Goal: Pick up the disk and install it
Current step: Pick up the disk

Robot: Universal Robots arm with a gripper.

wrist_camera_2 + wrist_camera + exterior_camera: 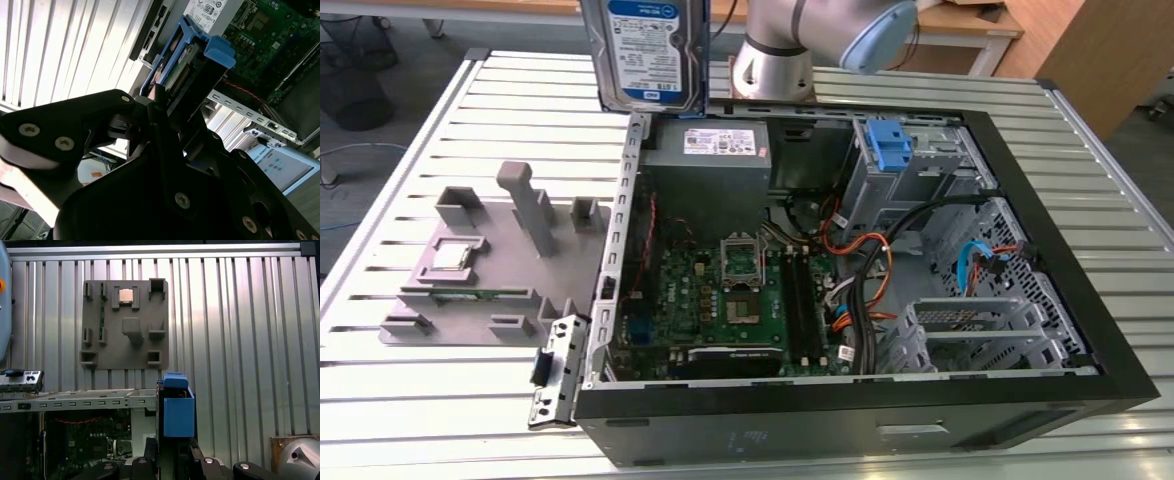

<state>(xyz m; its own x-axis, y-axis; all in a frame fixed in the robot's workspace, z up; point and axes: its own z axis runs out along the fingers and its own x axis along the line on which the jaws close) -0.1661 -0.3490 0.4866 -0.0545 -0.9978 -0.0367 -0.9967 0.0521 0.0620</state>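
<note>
The disk (pixel 651 50), a silver drive with a white-and-blue label in a blue carrier, hangs upright in the air. In the exterior view it is above the far left corner of the open computer case (pixel 1067 300), just over the power supply (pixel 714 150). In the second wrist view my gripper (pixel 167 102) is shut on the disk (pixel 182 67), whose blue tab end points away from the black fingers (pixel 162 125). The first wrist view shows the blue carrier end (pixel 178 410) standing out from the gripper (pixel 172 457).
The case lies on its side on a slatted metal table (pixel 440 400), with the motherboard (pixel 734 290) and cables exposed. A blue bracket (pixel 890 145) sits in the drive cage at the far right. A grey fixture plate (pixel 480 270) with posts lies left of the case.
</note>
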